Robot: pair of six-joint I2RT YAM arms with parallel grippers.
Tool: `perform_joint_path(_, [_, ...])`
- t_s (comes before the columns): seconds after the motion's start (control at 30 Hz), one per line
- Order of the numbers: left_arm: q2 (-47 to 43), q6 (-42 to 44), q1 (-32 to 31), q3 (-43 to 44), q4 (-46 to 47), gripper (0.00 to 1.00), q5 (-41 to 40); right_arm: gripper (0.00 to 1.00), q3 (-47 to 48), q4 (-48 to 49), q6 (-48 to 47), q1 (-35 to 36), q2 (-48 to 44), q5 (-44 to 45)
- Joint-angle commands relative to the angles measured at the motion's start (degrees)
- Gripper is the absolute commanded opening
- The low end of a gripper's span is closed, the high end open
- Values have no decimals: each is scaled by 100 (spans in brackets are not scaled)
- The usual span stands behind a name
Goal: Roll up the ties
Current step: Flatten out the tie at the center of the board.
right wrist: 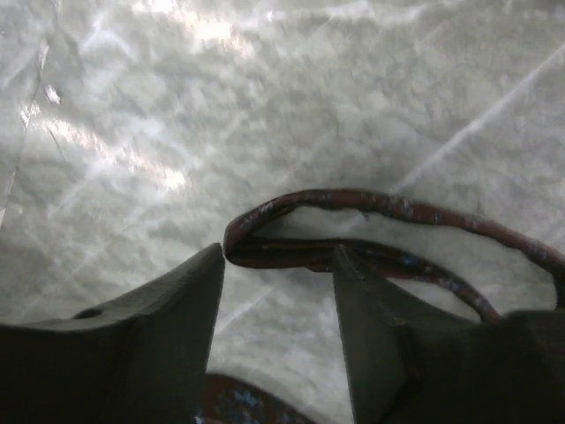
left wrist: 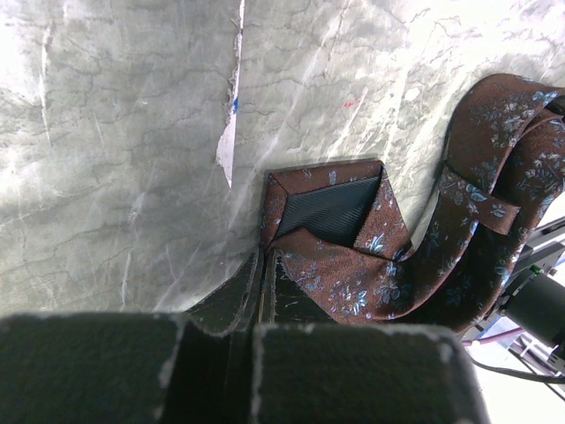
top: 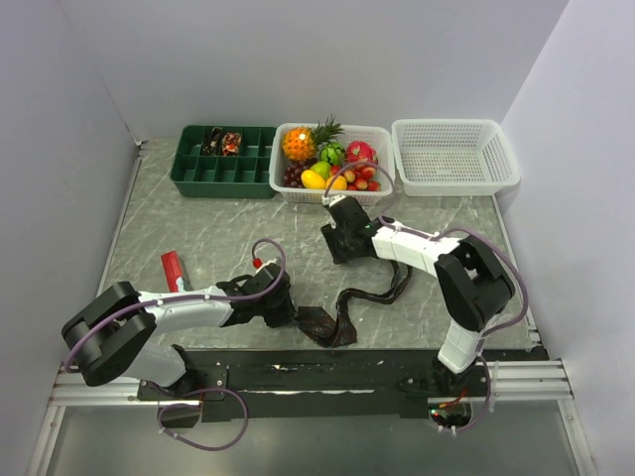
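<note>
A dark brown tie with small blue flowers (top: 347,309) lies crumpled on the grey table between the arms. Its wide end is folded over, showing black lining (left wrist: 327,208). My left gripper (top: 288,309) is low at that wide end. Its fingers (left wrist: 252,287) are pressed together with the tie's edge (left wrist: 353,265) running in at their tips. My right gripper (top: 335,250) is open just above the table. A thin on-edge fold of the tie (right wrist: 353,201) lies just past its fingertips (right wrist: 207,265). Two rolled ties (top: 220,144) sit in the green tray (top: 223,177).
A white basket of toy fruit (top: 332,159) and an empty white basket (top: 454,154) stand at the back. A red object (top: 174,270) lies at the left. A black strip (top: 347,362) runs along the near edge, with the rail below it.
</note>
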Motion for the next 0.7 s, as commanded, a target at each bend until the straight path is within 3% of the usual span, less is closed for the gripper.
perform_joint_path(0.0, [91,-30,-22,-143,-580,1,-450,43,514,234,-144,73,334,-61])
perform_joint_path(0.03, [91,-38,-22,-143,-589,1,-468,32,594,163,-188,73,500,-96])
perform_joint_path(0.1, [74,-38,-13,-152,-598,1,-494,25,822,-3,-224,74,633,-123])
perform_joint_path(0.13, [74,-47,-13,-152,-615,1,-503,13,867,-30,-215,82,651,-114])
perform_joint_path(0.23, [30,-82,-13,-169,-694,1,-599,0,920,4,-93,65,416,-123])
perform_joint_path(0.53, [-128,-390,-13,-257,-1141,1,-1029,0,1596,-92,285,12,-902,-571])
perform_joint_path(0.67, [-339,-871,-13,-231,-1809,1,-1548,0,1178,188,733,-268,-1685,-467])
